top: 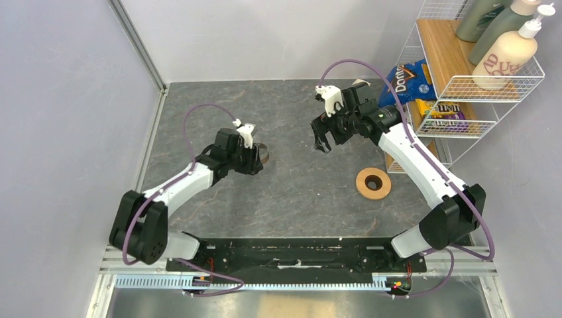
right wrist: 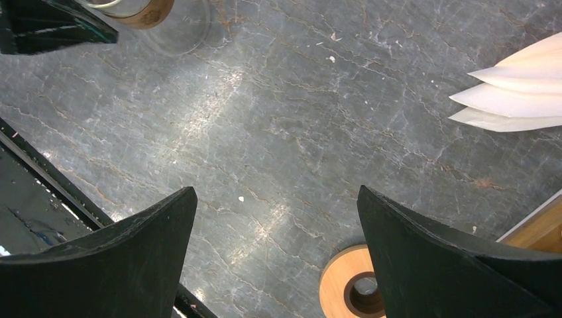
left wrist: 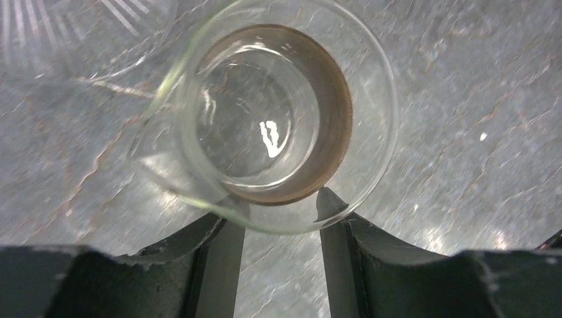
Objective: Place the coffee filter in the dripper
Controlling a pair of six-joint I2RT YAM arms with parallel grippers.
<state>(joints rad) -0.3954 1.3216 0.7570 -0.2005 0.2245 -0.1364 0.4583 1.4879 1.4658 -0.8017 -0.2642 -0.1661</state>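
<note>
Grey veined stone bench (top: 291,192); one clear round glass cup (left wrist: 265,119), brown-banded; one flat wooden ring (top: 373,183); right hand (right wrist: 276,192) released; left hand (left wrist: 277,204) grip unclear.

The right hand (right wrist: 275,192) hangs over the grey marbled table (right wrist: 298,99), its black fingers spread wide. A tan wooden ring (right wrist: 341,286) lies flat beside the right finger. The white coffee filter (right wrist: 510,93) lies farther off, at the right.

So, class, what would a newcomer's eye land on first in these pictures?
Probably the clear glass cup with a brown band, which fills the left wrist view right at the left claw. Next comes the orange wooden ring, lying on the grey table right of centre, then the wire rack at far right.
</note>
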